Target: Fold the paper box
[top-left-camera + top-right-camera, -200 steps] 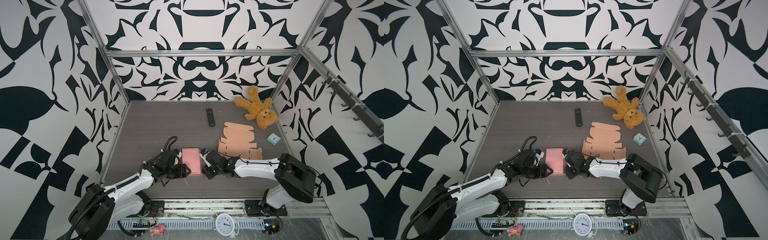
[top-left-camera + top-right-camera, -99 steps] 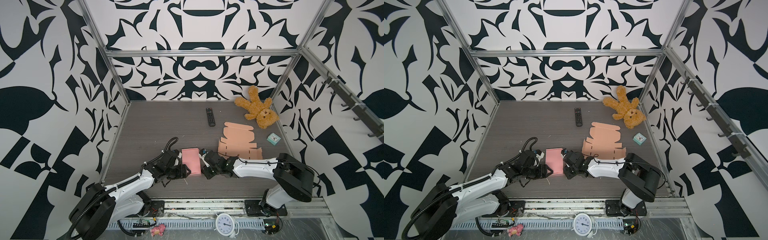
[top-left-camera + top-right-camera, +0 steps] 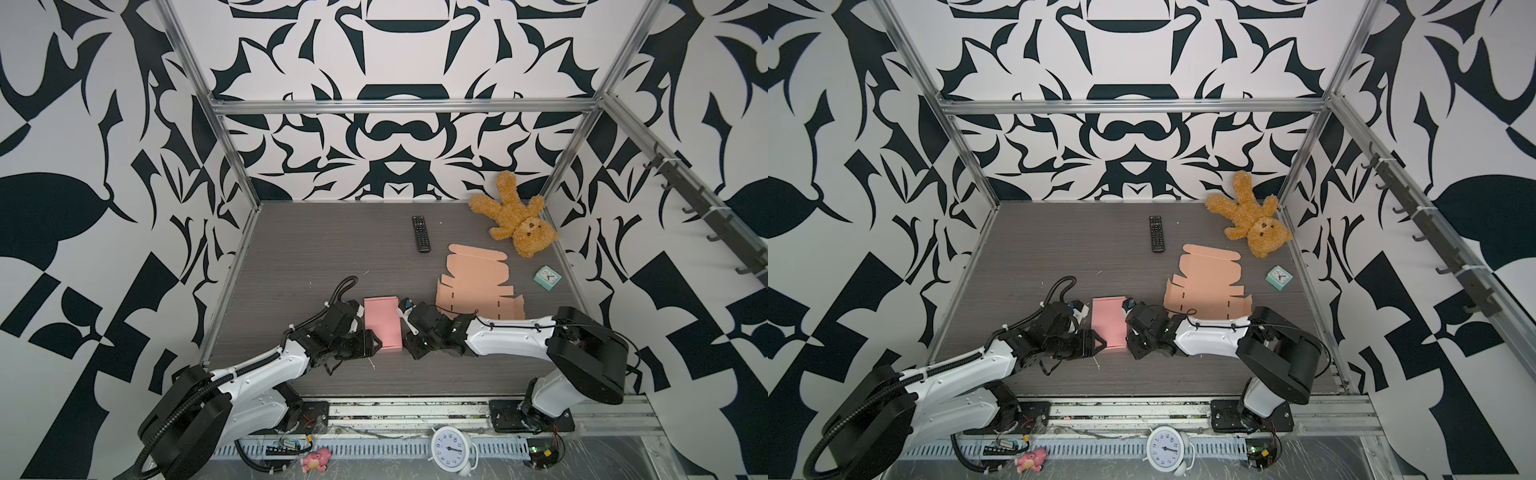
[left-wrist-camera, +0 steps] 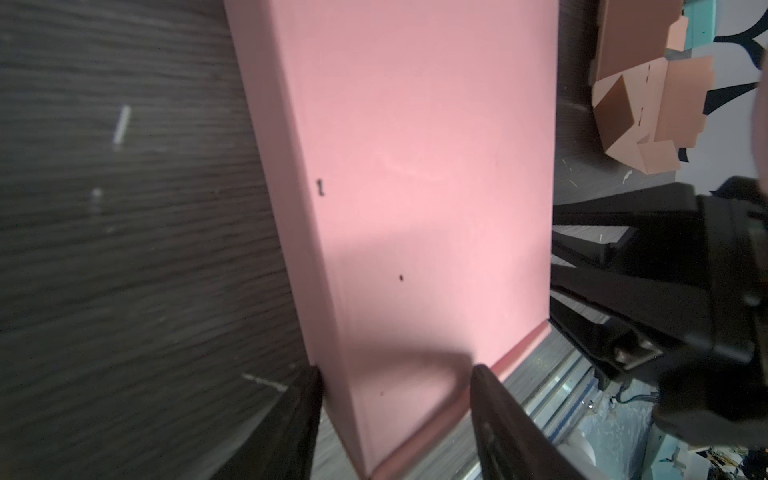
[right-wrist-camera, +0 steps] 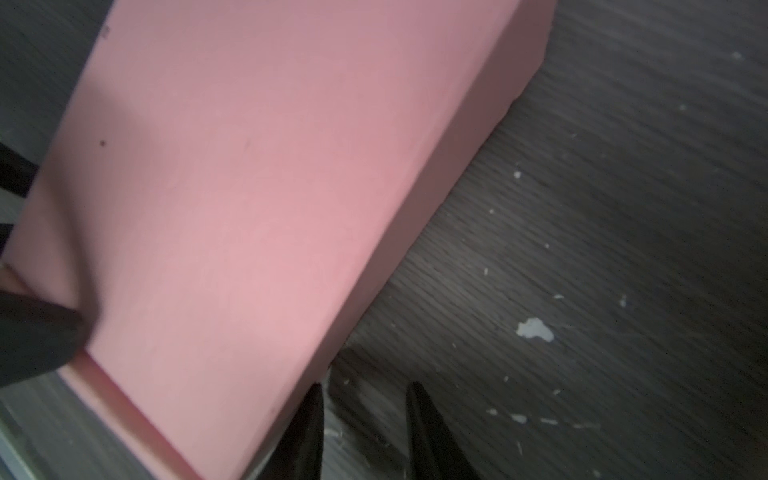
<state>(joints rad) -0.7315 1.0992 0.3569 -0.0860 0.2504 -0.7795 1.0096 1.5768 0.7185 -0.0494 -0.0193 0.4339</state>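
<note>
- Left arm lies stretched low; left gripper straddles the pink box's near corner.
- Right arm lies stretched low; right gripper has its jaws slightly parted and empty.

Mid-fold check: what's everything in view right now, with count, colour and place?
pink folded paper box: one, pink, front middle of table, between both pincers
flat unfolded cardboard box blank: one, peach, right of the pink box
slim plastic remote control: one, black, back middle
plush teddy bear: one, brown, back right corner
small cube clock: one, teal, right edge
round alarm clock: one, white, by front rail
small toy figure: one, pink, by front rail
wood-grain table: one, dark grey, under everything
left pincer: one, black, straddling the box's front corner
right pincer: one, black, open, beside the box's side
</note>
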